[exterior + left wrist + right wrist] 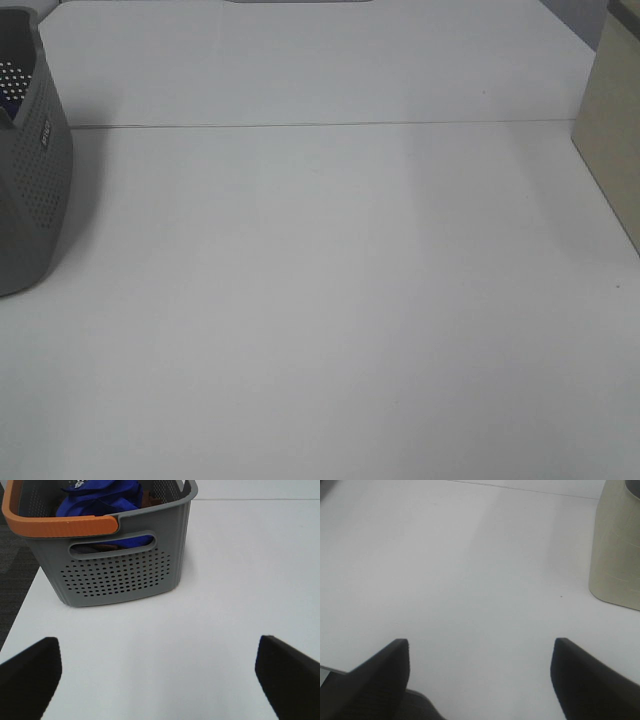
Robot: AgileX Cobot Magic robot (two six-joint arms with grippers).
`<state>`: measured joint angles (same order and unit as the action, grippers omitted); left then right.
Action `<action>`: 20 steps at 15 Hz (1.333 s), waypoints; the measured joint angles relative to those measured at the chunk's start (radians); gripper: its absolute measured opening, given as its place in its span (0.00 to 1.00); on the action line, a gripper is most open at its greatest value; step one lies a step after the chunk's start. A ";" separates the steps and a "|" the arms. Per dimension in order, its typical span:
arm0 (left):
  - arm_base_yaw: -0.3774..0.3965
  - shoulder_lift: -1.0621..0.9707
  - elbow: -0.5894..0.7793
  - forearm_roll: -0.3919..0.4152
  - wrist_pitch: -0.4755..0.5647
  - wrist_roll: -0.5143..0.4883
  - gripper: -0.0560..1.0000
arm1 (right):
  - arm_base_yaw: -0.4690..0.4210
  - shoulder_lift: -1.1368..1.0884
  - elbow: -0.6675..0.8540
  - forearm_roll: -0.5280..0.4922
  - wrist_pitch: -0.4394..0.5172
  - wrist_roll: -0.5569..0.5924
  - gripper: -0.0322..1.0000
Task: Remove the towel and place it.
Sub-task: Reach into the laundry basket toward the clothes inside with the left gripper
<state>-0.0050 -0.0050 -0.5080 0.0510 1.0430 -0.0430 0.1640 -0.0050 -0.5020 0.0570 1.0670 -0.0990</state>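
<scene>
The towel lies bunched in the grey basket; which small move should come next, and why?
Probably the left gripper should advance toward the basket and rise above its rim: its jaws stand open and empty, and the towel sits inside, untouched.

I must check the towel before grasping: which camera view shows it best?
The left wrist view: the blue towel lies bunched inside the grey basket. The exterior high view shows only part of the basket, hardly any towel; the right wrist view shows neither.

Towel (100, 497) in basket (125, 575) at left edge of table (320, 300); bin (612, 140) at right edge.
</scene>
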 joint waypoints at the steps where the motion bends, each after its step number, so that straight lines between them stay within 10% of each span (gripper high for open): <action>1: 0.000 0.000 0.000 0.000 0.000 0.000 0.99 | 0.000 0.000 0.000 0.000 0.000 0.000 0.77; 20: 0.000 0.000 0.000 0.000 0.000 0.003 0.99 | 0.000 0.000 0.000 0.000 0.000 0.000 0.77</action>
<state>-0.0050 -0.0050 -0.5080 0.0510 1.0430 -0.0400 0.1640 -0.0050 -0.5020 0.0570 1.0670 -0.0990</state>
